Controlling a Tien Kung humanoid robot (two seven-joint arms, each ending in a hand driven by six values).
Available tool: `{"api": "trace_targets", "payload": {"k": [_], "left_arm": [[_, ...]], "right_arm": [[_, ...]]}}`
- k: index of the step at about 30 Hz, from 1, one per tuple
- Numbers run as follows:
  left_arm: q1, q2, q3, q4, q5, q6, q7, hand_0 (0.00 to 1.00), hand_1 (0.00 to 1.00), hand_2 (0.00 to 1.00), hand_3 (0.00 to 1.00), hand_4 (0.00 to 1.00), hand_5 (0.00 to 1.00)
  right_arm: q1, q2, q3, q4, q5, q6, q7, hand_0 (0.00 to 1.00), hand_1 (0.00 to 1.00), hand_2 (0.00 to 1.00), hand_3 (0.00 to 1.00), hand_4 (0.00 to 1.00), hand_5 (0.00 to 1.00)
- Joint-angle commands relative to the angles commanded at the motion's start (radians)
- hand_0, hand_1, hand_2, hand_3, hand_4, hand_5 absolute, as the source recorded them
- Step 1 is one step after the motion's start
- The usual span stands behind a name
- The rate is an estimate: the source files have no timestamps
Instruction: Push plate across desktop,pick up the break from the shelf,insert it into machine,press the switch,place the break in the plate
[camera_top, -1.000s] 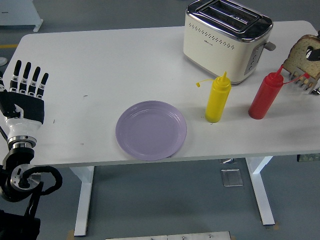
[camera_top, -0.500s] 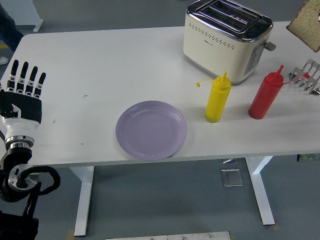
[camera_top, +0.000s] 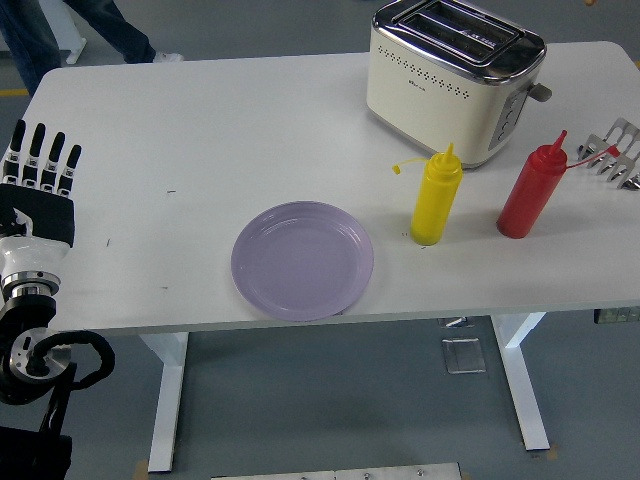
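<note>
The left hand (camera_top: 38, 180) hangs at the table's left edge with its fingers (camera_top: 42, 155) straight, side by side and pointing away from the robot; it holds nothing and touches nothing on the table (camera_top: 250, 120). It has drifted a little further left than half a second ago. The right hand is out of view. The lilac plate (camera_top: 303, 260) lies empty near the table's front edge, well apart from the left hand and unmoved. Just to its right stands the yellow squeeze bottle (camera_top: 436, 197), then the red squeeze bottle (camera_top: 532, 191). Behind them sits the cream toaster (camera_top: 455, 76), both slots empty. The wire rack (camera_top: 616, 152) at the right edge holds nothing. The bread slice, which was lifted above the rack half a second ago, has gone out of the picture. A person's legs (camera_top: 60, 35) have come into view at the far left corner.
</note>
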Motion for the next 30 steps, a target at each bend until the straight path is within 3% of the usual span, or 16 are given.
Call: {"api": "trace_targets", "payload": {"k": [8,13,30], "left_arm": [[0.003,0.002,0.002,0.003,0.0,0.0,0.0,0.833,0.84,0.863,0.821,0.561,0.998],[0.005,0.003,0.004,0.004,0.0,0.0,0.001,0.833,0.841,0.863,0.822,0.561,0.998],[0.003,0.004,0.008,0.004,-0.001,0.002,0.0,0.836,0.843,0.867,0.824,0.559,0.998]], "right_arm": [[0.09,0.106,-0.071,-0.13,0.113,0.037,0.036,0.325,0.393,0.438,0.484,0.273,0.159],[0.117,0.15,-0.11,-0.183,0.149,0.057,0.046,0.326,0.393,0.437,0.486,0.271,0.153],[0.138,0.208,-0.171,-0.277,0.179,0.066,0.056,0.328,0.39,0.434,0.483,0.261,0.163]]}}
